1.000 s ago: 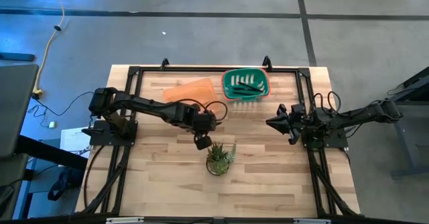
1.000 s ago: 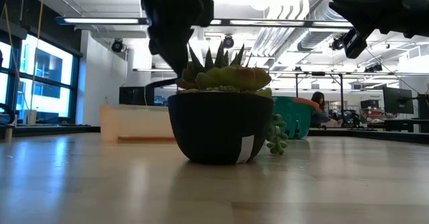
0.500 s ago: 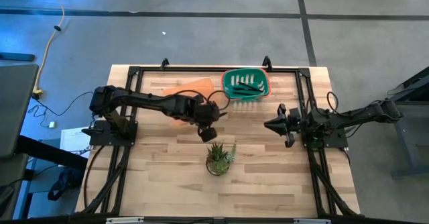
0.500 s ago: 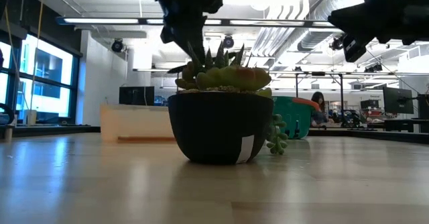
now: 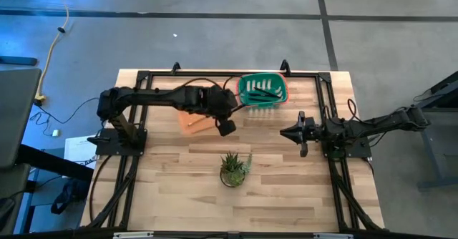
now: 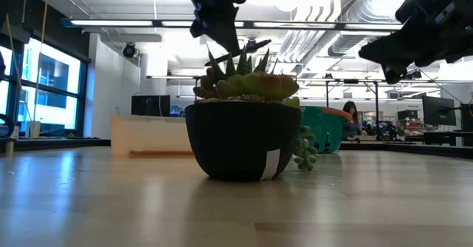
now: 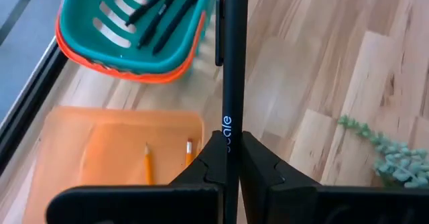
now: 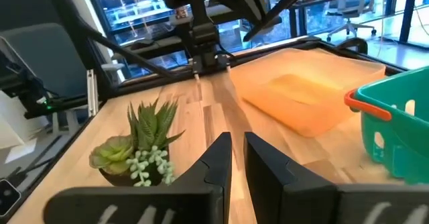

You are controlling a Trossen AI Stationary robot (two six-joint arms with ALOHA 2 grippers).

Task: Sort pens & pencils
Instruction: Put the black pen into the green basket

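Note:
My left gripper (image 5: 225,127) hangs above the table between the orange tray (image 7: 100,150) and the plant, shut on a black pen (image 7: 231,63). Beyond it stands the green basket (image 5: 262,90) with an orange rim, and several dark pens (image 7: 164,16) lie inside. Two pencils (image 7: 146,163) lie in the tray. My right gripper (image 5: 297,133) hovers at the table's right, level, its fingers (image 8: 218,160) nearly together with nothing between them. My left gripper pinches the pen's barrel (image 7: 228,127) between its two fingers, near the middle. The pen runs on past the fingertips crosswise to the fingers, toward the basket. It is lifted clear of the table.
A potted succulent (image 5: 234,169) stands near the table's middle front and fills the low view (image 6: 244,129). A black frame (image 5: 215,74) runs along the table's far edge and sides. Bare wood lies between the plant and the basket.
My left gripper has risen from beside the plant and moved toward the table's far edge and the basket, carrying the pen, which stays clear of the table. My right gripper has turned at the wrist and sunk slightly.

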